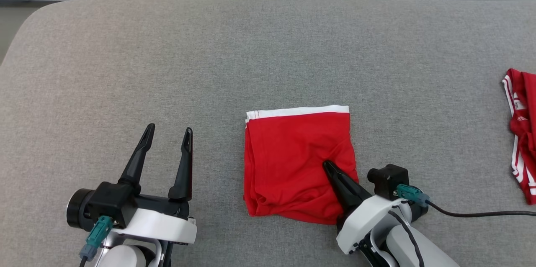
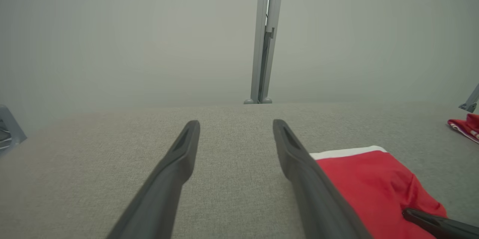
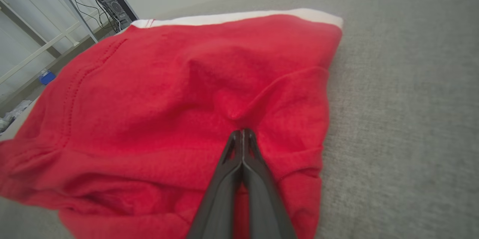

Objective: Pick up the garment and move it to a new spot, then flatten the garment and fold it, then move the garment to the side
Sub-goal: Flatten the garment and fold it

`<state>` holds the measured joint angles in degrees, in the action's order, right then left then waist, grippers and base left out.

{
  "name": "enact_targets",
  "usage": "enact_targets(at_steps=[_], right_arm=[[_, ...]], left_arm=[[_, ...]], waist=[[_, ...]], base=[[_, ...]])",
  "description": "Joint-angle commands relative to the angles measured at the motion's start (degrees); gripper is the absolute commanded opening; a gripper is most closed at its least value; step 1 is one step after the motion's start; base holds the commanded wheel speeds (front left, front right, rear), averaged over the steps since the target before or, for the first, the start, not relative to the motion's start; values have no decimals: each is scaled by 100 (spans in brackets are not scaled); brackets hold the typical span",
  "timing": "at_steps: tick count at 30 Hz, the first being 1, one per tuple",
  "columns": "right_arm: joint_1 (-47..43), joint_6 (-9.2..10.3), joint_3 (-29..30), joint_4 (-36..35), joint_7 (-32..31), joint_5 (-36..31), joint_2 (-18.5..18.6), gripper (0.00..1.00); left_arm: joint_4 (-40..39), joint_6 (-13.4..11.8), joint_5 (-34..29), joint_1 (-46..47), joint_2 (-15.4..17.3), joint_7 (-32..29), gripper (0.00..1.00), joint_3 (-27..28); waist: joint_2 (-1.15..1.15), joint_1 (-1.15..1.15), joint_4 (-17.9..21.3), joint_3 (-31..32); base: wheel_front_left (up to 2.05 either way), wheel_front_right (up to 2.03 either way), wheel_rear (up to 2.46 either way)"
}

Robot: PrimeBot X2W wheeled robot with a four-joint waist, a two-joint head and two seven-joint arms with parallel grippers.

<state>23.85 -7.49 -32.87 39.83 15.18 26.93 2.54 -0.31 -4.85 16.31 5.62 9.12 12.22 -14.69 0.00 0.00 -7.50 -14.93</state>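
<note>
On the bench, the right pincer nips the folded red garment; the left pincer gapes. Dragged by that one pucker, it could unfold.

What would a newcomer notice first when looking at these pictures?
The folded red garment, with a white band along its far edge, stands out at the middle of the grey padded table. The right gripper is shut on a pucker of its cloth, while the left gripper rests open to its left, apart from it. Another red and white cloth lies at the table's right edge.
</note>
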Motion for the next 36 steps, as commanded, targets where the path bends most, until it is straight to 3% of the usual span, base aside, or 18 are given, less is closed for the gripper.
enact_targets(at_steps=[1, 16, 27, 36], right_arm=[[-129, -2, -2, 121, -8, 77, 78, 0], [-1370, -3, -3, -1105, -11, -243, 251, 0], [-1338, -3, 402, -2821, 5, -489, 353, 0], [-728, -3, -424, -1830, 2, -263, 281, 0]], left_arm=[[18, 33, 34, 119, 14, 43, 100, 4], [136, 14, 88, 92, 79, 100, 100, 9], [130, -25, 112, 164, 135, 133, 100, 32], [195, 21, 130, 240, 96, 146, 100, -72]], waist=[[0, 0, 29, -7], [0, 0, 247, 67], [0, 0, 284, 54], [0, 0, 129, 77]], base=[[0, 0, 0], [0, 0, 0], [0, 0, 0], [0, 0, 0]])
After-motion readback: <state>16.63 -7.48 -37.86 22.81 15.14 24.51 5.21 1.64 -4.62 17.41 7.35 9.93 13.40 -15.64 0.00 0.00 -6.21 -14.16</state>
